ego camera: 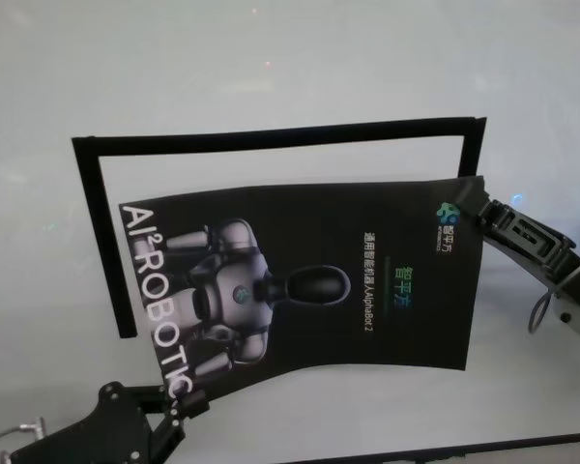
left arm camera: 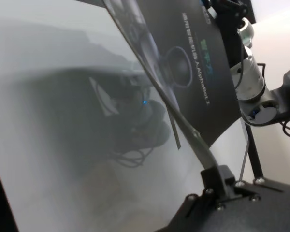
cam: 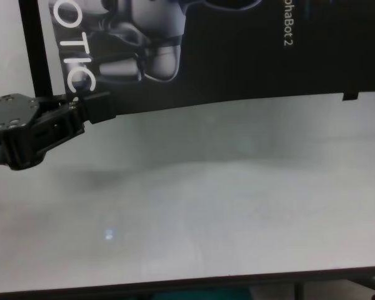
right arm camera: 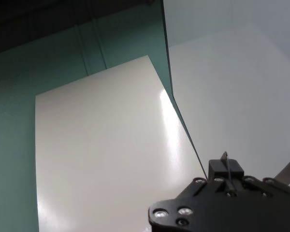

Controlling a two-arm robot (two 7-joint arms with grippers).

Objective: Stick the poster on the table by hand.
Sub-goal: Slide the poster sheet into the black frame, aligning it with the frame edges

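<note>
Wide plain white glossy table: bears a black tape outline on three sides. Large black glossy poster (grey-white robot print, white lettering) hangs bowed above the tabletop inside that outline, stretched between both grippers. Right gripper: fingers clamped on the poster's far corner beside the logo. Left gripper: fingers pinched on the near corner, just below the lettering's end.
</note>
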